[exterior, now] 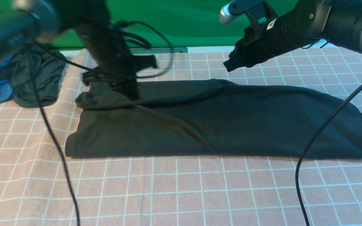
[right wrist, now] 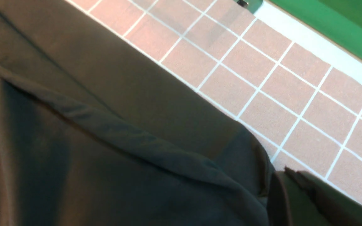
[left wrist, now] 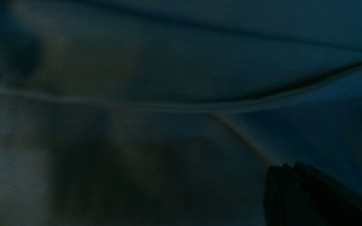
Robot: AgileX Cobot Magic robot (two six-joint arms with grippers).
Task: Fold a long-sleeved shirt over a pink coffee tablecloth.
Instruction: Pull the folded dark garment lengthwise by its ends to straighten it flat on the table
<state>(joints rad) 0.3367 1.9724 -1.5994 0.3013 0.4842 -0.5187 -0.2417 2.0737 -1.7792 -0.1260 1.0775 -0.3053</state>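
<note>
The pink coffee tablecloth runs past the left, right and bottom edges of the front view. On it the long-sleeved shirt lies folded into a band, long axis left to right, its right end cut off. The blurred left gripper sits at the shirt's far left corner and the right gripper hangs above its far edge; I cannot tell the left's jaw state; the right's jaws are shut.

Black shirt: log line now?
black soft-knit long-sleeved shirt: folded band on pink white-grid tablecloth; left tool: low on shirt, blurred; right tool: raised over far edge
</note>
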